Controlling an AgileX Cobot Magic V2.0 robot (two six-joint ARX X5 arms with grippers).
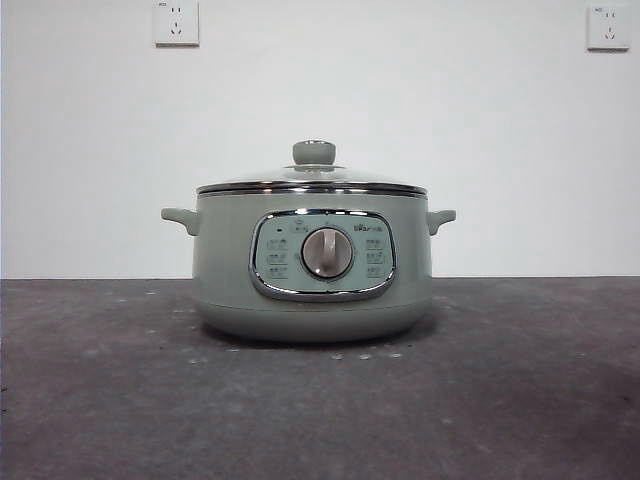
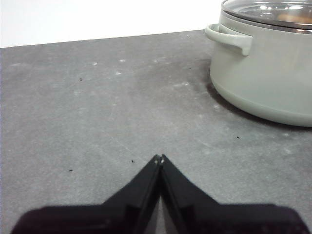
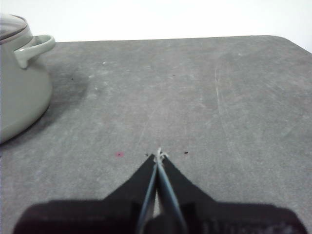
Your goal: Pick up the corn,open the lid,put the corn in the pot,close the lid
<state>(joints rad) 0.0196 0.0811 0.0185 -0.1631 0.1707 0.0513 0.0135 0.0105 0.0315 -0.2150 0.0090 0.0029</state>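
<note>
The sage-green pot point(image 1: 312, 290) stands in the middle of the dark table, its dial panel facing the front view. The glass lid point(image 1: 312, 180) with its green knob sits shut on the pot's rim. In the left wrist view a yellow-orange shape point(image 2: 294, 17) shows through the lid's glass point(image 2: 265, 7), inside the pot point(image 2: 263, 73). No corn lies on the table. My left gripper point(image 2: 160, 157) is shut and empty, low over the table beside the pot. My right gripper point(image 3: 159, 155) is shut and empty on the pot's point(image 3: 19, 97) other side. Neither arm shows in the front view.
A grey, scuffed table top point(image 1: 520, 400) lies around the pot. A white wall stands behind, with two sockets point(image 1: 176, 22) high up. The table's far edge and a rounded corner point(image 3: 287, 41) show in the right wrist view.
</note>
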